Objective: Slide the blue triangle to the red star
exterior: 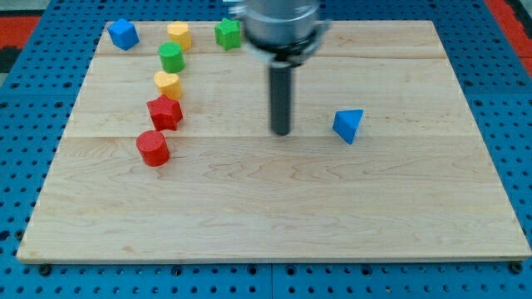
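Blue triangle waiting at the board's right-centre

The blue triangle (348,124) lies well apart from the red star (165,112); our bare rod's tip (282,133), gripping nothing, stands between them, left of the triangle. Pushing from here would drive it away from the star.

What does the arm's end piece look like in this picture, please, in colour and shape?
A broad, rounded grey metal housing shows at the view's top, narrowing below into a dark collar. From it runs a straight, dark, smooth rod, ending in my tip, which is blunt. No cables or markings are visible. The rest of the arm is out of frame.
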You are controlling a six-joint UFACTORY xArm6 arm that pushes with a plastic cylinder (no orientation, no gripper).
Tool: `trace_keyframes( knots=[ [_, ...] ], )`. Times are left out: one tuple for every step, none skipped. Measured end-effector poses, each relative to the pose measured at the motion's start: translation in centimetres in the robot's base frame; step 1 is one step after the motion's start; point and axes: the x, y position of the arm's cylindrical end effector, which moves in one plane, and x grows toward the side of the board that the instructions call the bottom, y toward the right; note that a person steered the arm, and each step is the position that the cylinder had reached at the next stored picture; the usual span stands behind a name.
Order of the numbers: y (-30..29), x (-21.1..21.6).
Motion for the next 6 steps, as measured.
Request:
trace_keyframes(
  knots=[
    [9.8, -1.4],
    [15.0, -1.4],
    [19.3, 0.7],
    [11.7, 1.4],
    [1.3, 0.4],
    [-4.6, 0.3]
  ],
)
